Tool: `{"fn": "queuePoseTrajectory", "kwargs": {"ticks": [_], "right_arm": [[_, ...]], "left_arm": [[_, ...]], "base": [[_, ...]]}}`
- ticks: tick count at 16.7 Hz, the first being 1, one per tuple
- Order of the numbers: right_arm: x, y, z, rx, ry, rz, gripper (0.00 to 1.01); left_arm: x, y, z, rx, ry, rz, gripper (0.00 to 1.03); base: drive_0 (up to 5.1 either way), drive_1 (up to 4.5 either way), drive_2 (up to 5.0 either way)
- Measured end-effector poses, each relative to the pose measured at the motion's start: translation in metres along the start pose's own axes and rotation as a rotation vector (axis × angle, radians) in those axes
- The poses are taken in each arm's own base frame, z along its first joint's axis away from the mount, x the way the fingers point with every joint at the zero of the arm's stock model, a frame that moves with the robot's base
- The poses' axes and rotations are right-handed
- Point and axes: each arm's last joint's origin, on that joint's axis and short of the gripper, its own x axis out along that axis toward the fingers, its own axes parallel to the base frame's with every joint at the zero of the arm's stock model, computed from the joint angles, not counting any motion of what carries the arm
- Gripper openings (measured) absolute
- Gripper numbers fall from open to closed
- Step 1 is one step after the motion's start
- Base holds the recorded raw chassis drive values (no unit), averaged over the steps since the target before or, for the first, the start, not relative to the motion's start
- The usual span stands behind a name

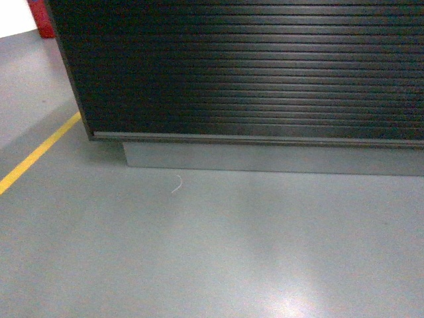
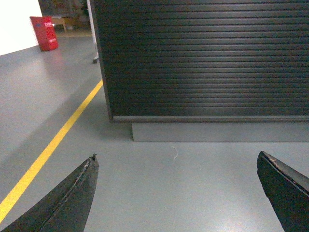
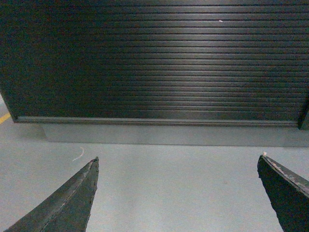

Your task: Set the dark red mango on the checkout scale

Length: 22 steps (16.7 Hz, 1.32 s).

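Dark slats run horizontally across the front of the checkout desk (image 1: pixel 252 66), whose long axis lies left to right; a grey plinth (image 1: pixel 271 159) sits recessed beneath its lower edge. Open grey floor (image 1: pixel 212 252) spreads before it, with a yellow line (image 1: pixel 36 156) passing its left corner. Neither mango nor scale shows. The left hand (image 2: pixel 176 193) and right hand (image 3: pixel 177 193) both gape wide, holding nothing.
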Motion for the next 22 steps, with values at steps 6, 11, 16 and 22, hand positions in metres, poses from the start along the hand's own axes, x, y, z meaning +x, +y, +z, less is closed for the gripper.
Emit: {"fn": "queuePoseTrajectory", "kwargs": {"ticks": [6,11,16,22], "right_arm": [[0.0000,0.0000,0.0000,0.000,0.000,0.000,0.98],[0.0000,0.0000,0.0003,0.000,-0.003,0.000,0.98],[0.0000,0.0000,0.0002,0.000,-0.002,0.000,0.98],[0.0000,0.0000,0.0001,0.000,-0.002,0.000,0.98]], "left_arm": [[0.0000,0.0000,-0.0003,0.000,0.003,0.000,0.98],[0.0000,0.0000,0.0004,0.000,-0.004,0.001,0.98],[0.0000,0.0000,0.0001,0.000,-0.001,0.000,0.98],[0.0000,0.0000,0.0001,0.000,-0.001,0.000,0.98]], "base": [[0.0,4.29,-4.3],[0.0,4.27,-4.3],[-0.1,3.08,-3.2],[0.0,2.59,-2.7]]}}
